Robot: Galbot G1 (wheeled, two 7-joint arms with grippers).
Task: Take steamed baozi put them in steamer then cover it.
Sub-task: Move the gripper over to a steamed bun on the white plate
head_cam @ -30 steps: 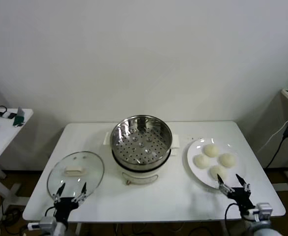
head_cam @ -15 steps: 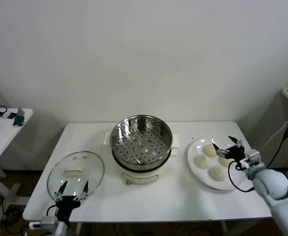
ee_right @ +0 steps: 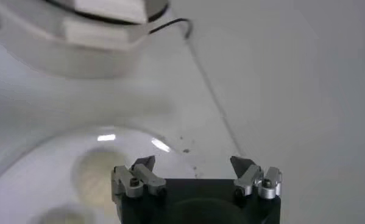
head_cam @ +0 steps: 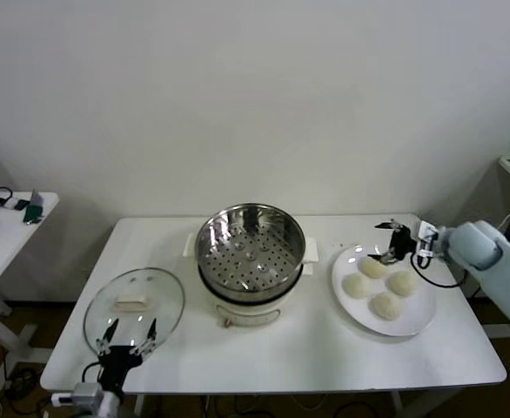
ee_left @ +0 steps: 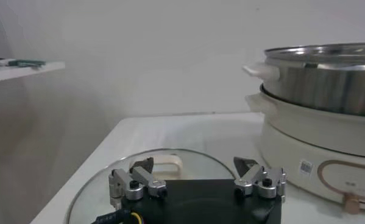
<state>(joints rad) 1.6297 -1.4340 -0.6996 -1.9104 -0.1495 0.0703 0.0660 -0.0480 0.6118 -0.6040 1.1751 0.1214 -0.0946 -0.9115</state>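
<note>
Right gripper [head_cam: 389,242]: fingers spread, empty, poised above steamed baozi [head_cam: 373,267] at plate's [head_cam: 420,313] twelve o'clock. Left gripper [head_cam: 126,340]: open, idle.

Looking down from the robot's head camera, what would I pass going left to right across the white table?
Left gripper at the near edge, glass cover → steamer on its white base → white plate with four steamed baozi → right gripper open over the plate's far edge.
</note>
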